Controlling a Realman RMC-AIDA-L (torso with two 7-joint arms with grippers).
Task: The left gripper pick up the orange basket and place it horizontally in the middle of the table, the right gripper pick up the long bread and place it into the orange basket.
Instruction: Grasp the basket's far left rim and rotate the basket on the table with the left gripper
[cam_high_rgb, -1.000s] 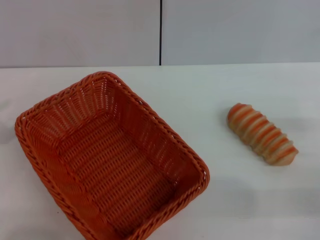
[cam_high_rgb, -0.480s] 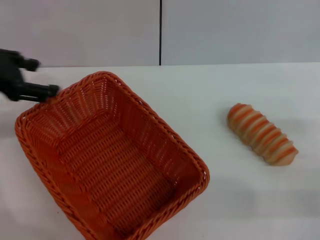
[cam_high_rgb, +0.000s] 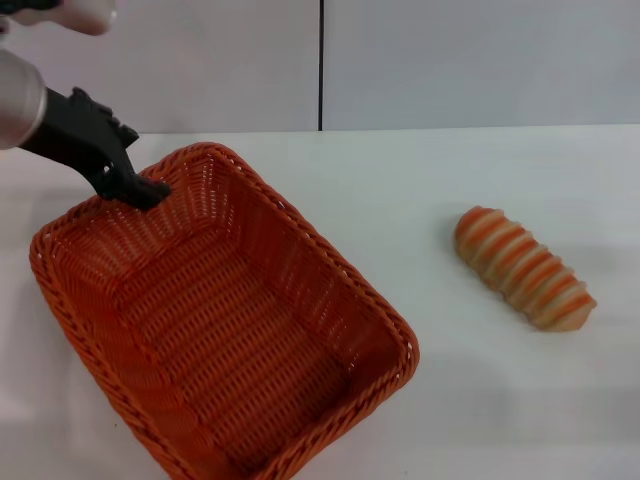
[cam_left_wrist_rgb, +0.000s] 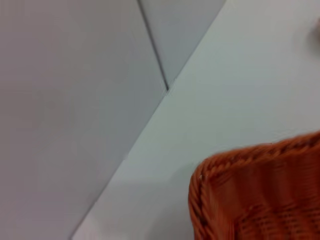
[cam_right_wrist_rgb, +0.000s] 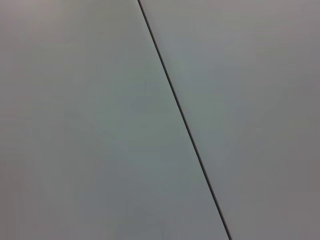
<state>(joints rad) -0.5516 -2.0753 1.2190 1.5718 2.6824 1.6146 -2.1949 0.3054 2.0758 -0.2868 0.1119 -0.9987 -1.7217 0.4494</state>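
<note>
- Head view: our left end effector (cam_high_rgb: 140, 190) sits at the far rim of the orange basket (cam_high_rgb: 225, 320); we cannot tell its opening.
- The basket lies skewed on the surface (cam_high_rgb: 400, 180), the long bread (cam_high_rgb: 523, 267) well apart to its right.
- We judge a firm rim pinch necessary before turning it.
- Our right end effector is out of view.

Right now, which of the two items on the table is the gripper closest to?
The orange basket: the left gripper is at its far rim, while the long bread lies apart, toward the robot's right.
</note>
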